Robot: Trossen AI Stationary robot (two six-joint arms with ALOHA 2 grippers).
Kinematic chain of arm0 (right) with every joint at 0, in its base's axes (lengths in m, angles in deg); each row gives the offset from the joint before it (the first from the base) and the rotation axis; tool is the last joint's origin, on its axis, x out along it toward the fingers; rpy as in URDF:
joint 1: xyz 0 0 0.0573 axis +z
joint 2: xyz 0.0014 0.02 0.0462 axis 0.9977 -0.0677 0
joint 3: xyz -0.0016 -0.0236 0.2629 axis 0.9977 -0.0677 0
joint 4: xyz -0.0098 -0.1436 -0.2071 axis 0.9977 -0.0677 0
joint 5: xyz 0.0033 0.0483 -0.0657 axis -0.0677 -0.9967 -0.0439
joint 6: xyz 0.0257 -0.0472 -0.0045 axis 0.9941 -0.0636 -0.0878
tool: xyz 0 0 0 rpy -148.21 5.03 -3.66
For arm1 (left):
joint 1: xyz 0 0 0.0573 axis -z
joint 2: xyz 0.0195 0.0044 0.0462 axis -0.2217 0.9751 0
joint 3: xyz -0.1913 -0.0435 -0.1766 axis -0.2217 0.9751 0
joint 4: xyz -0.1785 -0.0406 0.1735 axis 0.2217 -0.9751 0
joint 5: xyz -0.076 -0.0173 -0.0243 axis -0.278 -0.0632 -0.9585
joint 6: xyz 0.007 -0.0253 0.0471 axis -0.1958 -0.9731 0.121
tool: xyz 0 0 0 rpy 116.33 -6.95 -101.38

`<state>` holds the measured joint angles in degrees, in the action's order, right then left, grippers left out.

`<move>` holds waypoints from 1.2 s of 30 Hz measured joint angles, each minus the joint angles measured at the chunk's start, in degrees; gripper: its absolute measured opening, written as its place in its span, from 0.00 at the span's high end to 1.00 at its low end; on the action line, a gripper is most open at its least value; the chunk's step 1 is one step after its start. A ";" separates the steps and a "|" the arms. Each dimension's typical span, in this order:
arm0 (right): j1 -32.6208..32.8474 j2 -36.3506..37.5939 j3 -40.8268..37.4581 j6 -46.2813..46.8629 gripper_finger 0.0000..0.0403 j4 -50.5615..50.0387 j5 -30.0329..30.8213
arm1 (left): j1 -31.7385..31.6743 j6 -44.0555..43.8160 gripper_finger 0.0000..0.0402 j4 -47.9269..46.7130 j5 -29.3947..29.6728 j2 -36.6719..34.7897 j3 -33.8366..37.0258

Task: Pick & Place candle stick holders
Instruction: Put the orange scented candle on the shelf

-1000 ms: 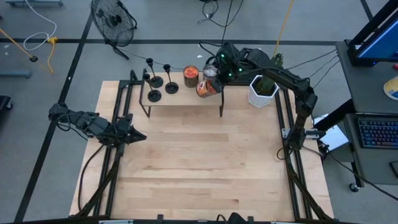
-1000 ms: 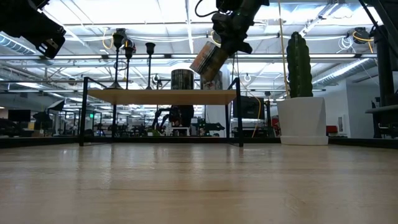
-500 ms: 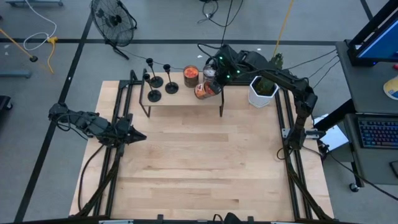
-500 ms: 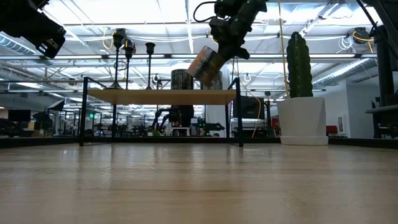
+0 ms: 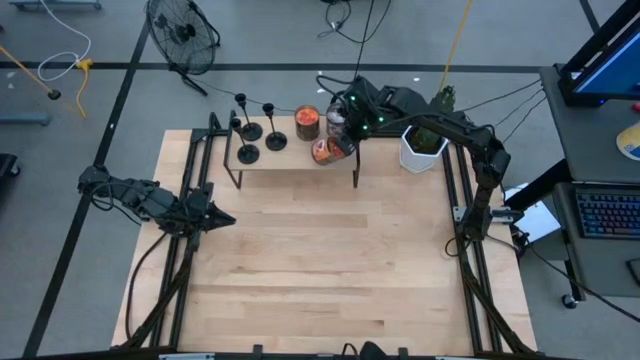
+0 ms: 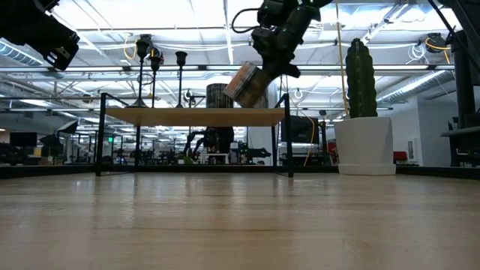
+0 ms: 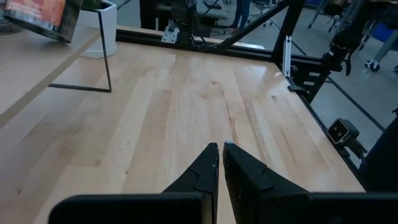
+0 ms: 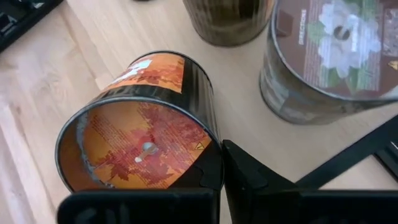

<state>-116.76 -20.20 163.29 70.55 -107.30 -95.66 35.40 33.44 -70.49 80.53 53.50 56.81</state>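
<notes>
Three black candle stick holders (image 5: 249,130) (image 5: 247,153) (image 5: 275,141) stand on their disc bases at the left end of a low wooden shelf (image 5: 290,160); no gripper touches them. In the low view their stems (image 6: 181,79) rise above the shelf top. My right gripper (image 5: 343,140) is over the shelf's right part, shut on an orange-filled jar (image 8: 140,137). An orange jar (image 5: 307,123) and a silvery jar (image 5: 337,118) stand on the shelf behind it. My left gripper (image 7: 221,149) waits shut over the table's left side. My right gripper holds the orange jar by its rim (image 8: 208,171), on the side nearest the wrist. One finger (image 8: 249,180) lies outside the wall; the other is inside the rim. The fingers slant down from the far right. The jar (image 6: 246,84) hangs tilted just above the shelf top.
A white pot with a cactus (image 5: 422,145) stands right of the shelf. Black frame rails (image 5: 205,170) run along both table sides. Bare wood (image 5: 320,260) fills the table's middle and near part. A fan (image 5: 183,32) stands on the floor beyond the far edge.
My right gripper has sunk toward the shelf top, carrying the orange jar, which stays tilted in the hold. The left arm has kept still.
</notes>
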 joint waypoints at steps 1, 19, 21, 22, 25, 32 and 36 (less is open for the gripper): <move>0.01 0.00 -0.25 0.02 1.00 0.49 0.13 | 0.00 0.00 0.93 0.01 0.00 0.01 0.00; 0.39 0.00 -0.46 -0.03 0.99 2.55 0.09 | -0.02 -0.02 0.93 0.01 -0.02 0.01 0.00; 0.39 0.00 -0.46 -0.20 0.98 2.71 0.08 | 0.00 -0.02 0.93 0.01 -0.02 0.01 0.00; 0.39 0.00 -0.46 -0.25 0.97 2.99 0.04 | -0.01 -0.02 0.93 0.01 -0.02 0.01 0.00; 0.38 0.03 -0.46 -0.21 0.96 3.64 0.03 | -0.01 0.23 0.93 0.01 -0.02 0.01 0.00; 0.39 0.09 -0.46 -0.29 0.95 4.41 -0.08 | 0.00 0.87 0.93 -0.03 -0.03 0.01 0.00; 0.39 0.09 -0.46 -0.27 0.93 4.62 -0.10 | 0.00 1.16 0.93 -0.05 -0.02 0.01 0.00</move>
<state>-116.38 -20.11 162.83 70.28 -102.68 -95.77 35.40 34.59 -70.55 80.51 53.51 56.81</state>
